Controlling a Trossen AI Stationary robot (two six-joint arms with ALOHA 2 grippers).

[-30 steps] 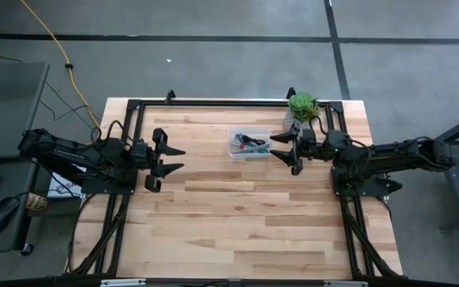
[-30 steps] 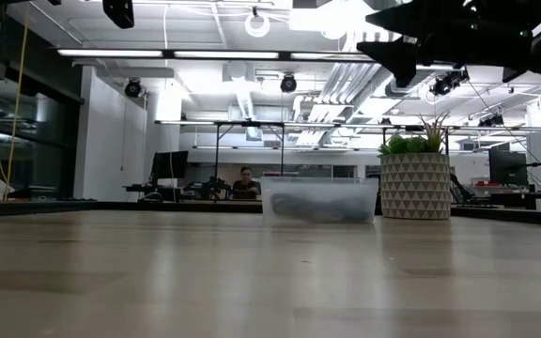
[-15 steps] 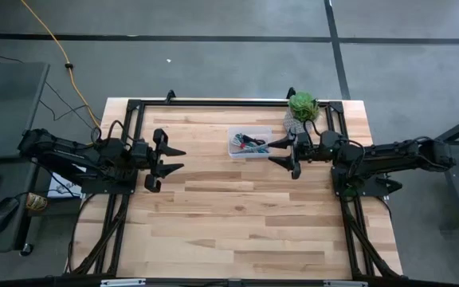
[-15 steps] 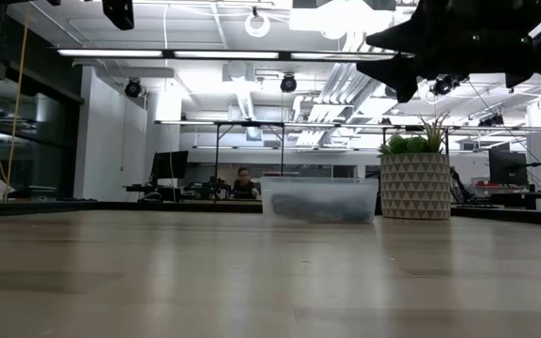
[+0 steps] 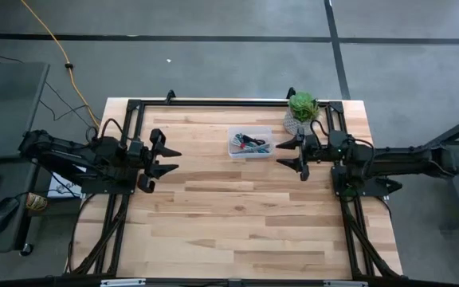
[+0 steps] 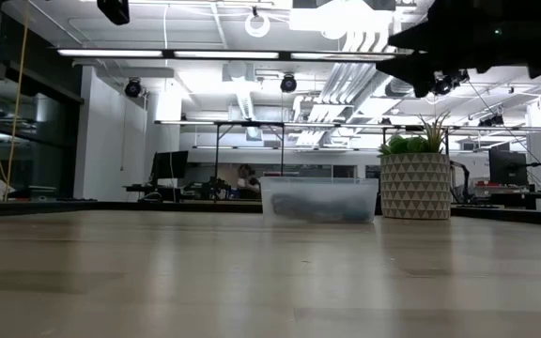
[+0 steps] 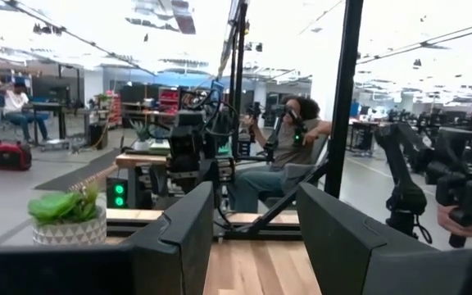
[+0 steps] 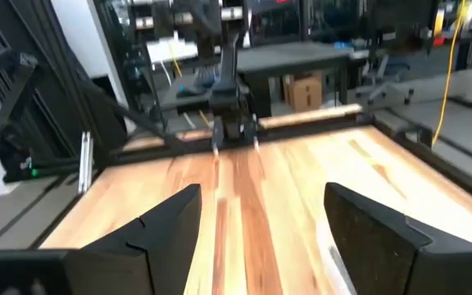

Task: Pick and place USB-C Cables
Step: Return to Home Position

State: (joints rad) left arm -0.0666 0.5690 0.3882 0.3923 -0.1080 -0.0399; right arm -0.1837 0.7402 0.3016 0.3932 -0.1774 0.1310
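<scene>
The USB-C cables (image 5: 248, 143) lie in a small clear bin (image 5: 234, 151) on the far middle of the table, as a tangle of dark and pale cable with red bits. In the low view the cables are a dark mass (image 6: 313, 205) behind the bin's wall (image 6: 364, 188). My right gripper (image 5: 278, 154) hovers open just right of the bin, high above the table (image 6: 411, 58), with its fingers spread in its own view (image 8: 260, 238). My left gripper (image 5: 177, 159) waits open over the table's left part, apart from the bin (image 7: 256, 238).
A potted plant (image 5: 302, 105) in a patterned pot (image 6: 414, 186) stands at the far right corner, close behind my right gripper. Black frame rails (image 5: 213, 103) run along the table's edges. Bare wood (image 5: 237, 215) fills the near half. A seated person (image 7: 289, 135) shows beyond the table.
My right gripper has drawn back a little from the bin toward the table's right edge and slightly toward the near edge, staying open and high. My left gripper has barely moved. The bin and cables have stayed put.
</scene>
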